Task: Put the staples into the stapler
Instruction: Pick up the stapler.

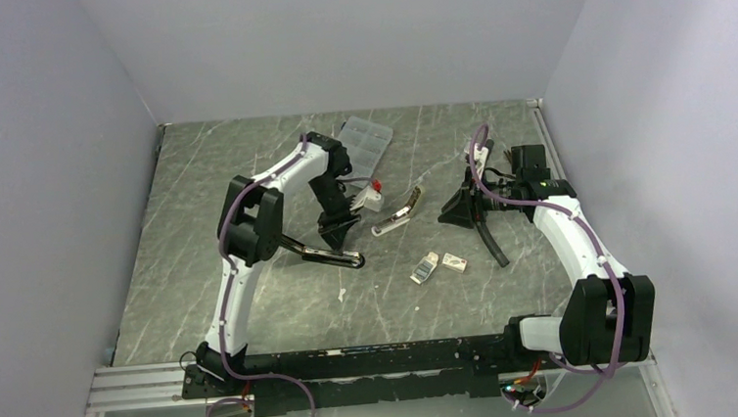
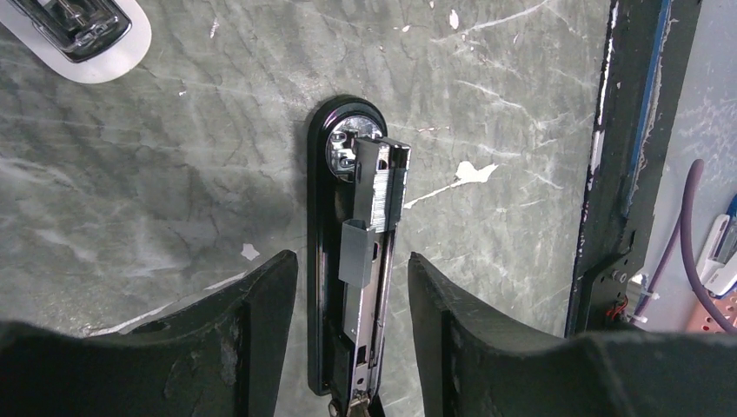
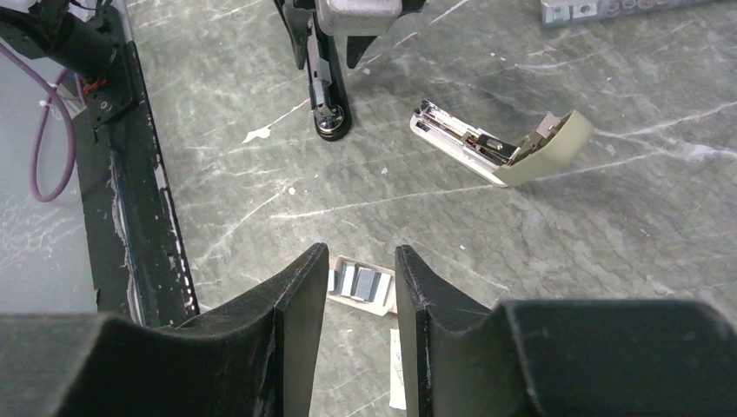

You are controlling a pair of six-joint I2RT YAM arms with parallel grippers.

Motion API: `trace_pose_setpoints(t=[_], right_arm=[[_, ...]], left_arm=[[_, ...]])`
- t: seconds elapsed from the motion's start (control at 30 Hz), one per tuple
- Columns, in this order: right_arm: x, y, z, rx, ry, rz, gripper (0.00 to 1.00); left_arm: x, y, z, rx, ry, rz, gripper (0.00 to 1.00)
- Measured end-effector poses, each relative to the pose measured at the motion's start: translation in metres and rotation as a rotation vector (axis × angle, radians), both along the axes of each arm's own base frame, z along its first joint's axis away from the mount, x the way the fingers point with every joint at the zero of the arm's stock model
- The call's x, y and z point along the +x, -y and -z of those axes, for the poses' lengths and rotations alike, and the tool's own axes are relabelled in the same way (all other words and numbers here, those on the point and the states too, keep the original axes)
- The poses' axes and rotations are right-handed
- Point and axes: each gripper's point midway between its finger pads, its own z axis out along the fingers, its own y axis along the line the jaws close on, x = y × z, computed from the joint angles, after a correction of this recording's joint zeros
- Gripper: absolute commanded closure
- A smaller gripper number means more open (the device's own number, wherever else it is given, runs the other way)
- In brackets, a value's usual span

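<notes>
Spread fingers [image 2: 261,334] of the left claw [image 2: 352,265] straddle the black stapler [image 2: 323,261], with a sliver of gap on each side, touching nothing. The stapler lies opened out. A silvery strip of staples [image 2: 383,187] sits on its metal channel near the rounded end, with a grey piece [image 2: 356,252] just behind. Bare counter [image 2: 156,191] stretches to one side; the dark frame rail [image 2: 613,174] runs near the other. The right claw [image 3: 358,261], also spread and holding nothing, hovers over the cardboard tray [image 3: 358,287] of dark strips. An opened beige stapler [image 3: 500,148] lies well apart across open counter.
</notes>
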Motion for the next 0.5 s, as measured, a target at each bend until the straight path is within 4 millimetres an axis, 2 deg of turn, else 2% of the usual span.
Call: trace_pose_setpoints(t=[0.2, 0.5], right_arm=[[0.0000, 0.0000, -0.0001, 0.000, 0.000, 0.000, 0.62], [0.0000, 0.0000, 0.0000, 0.000, 0.000, 0.000, 0.62]], left_arm=[[0.0011, 0.0000, 0.0088, 0.013, -0.023, 0.000, 0.45], [0.0028, 0.0008, 0.0107, 0.013, -0.031, 0.010, 0.54]])
